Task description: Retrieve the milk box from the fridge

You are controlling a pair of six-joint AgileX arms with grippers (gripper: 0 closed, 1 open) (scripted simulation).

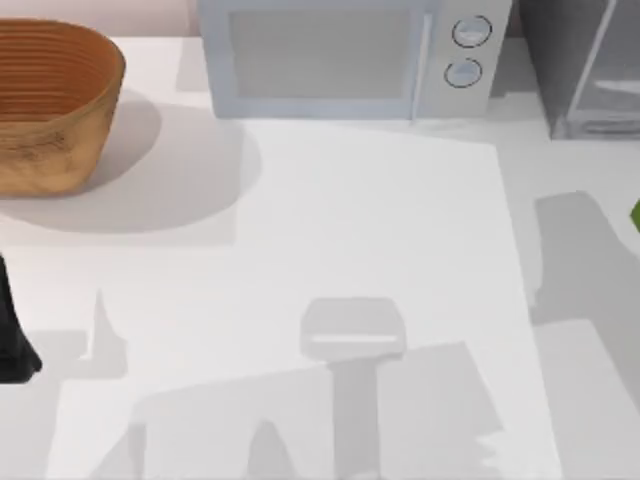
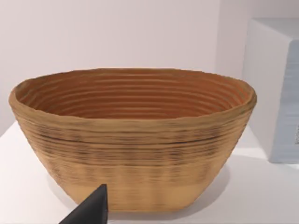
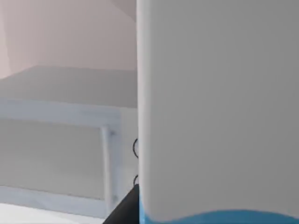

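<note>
white bench (image 1: 330,250) across most of the top view. pale microwave (image 1: 345,55) at upper centre, two knobs on its right side. dark grey fridge (image 1: 580,65) in the upper right corner, door panel pale. woven basket (image 1: 50,105) at upper left, upright, close before the left wrist camera (image 2: 133,140). milk box (image 3: 217,107) large and near in the right wrist view, white-grey with a blue band at the lower edge, beside a dark fingertip (image 3: 126,207); grasp cannot be told. left arm (image 1: 12,335) at the left edge, grip cannot be told.
</note>
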